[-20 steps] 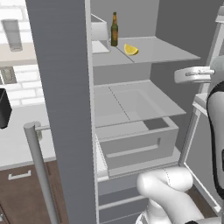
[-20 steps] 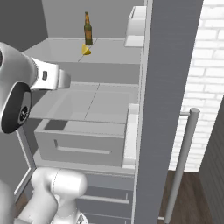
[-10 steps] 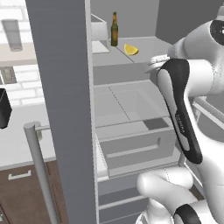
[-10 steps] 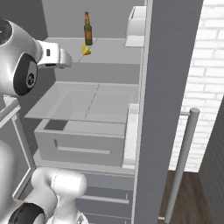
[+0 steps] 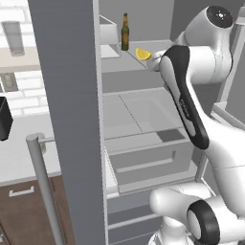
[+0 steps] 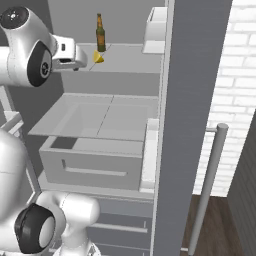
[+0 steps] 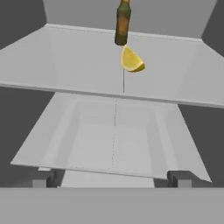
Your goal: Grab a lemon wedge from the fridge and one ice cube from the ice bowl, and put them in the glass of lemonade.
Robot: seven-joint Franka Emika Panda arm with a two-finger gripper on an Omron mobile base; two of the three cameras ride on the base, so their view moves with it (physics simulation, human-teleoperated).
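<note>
The fridge [image 5: 67, 95] stands open, its door edge [image 6: 192, 100] close in front of the cameras. A small yellow lemon wedge [image 5: 142, 54] lies on the top shelf, just in front of a brown bottle [image 5: 125, 32]. In the right base view my gripper [image 6: 84, 61] hovers level with that shelf, just left of the wedge [image 6: 98, 57] and apart from it. Seen from the hand, the wedge [image 7: 131, 60] sits ahead above the shelf edge, and the gripper [image 7: 111, 178] is open with nothing between its fingertips [image 7: 43, 178].
A white box [image 5: 109, 36] stands at the shelf's left end. Lower down come a middle shelf [image 6: 95, 117] and a pulled-out drawer [image 5: 143, 162]. The door's long handle [image 5: 45, 191] stands in the foreground. A tall clear glass [image 5: 14, 38] sits on a wall shelf above the counter to the left.
The arm has swung up from the fridge's right side to the top shelf, bringing the hand close to the lemon wedge. The gripper has stayed open. Nothing on the shelves has moved.
</note>
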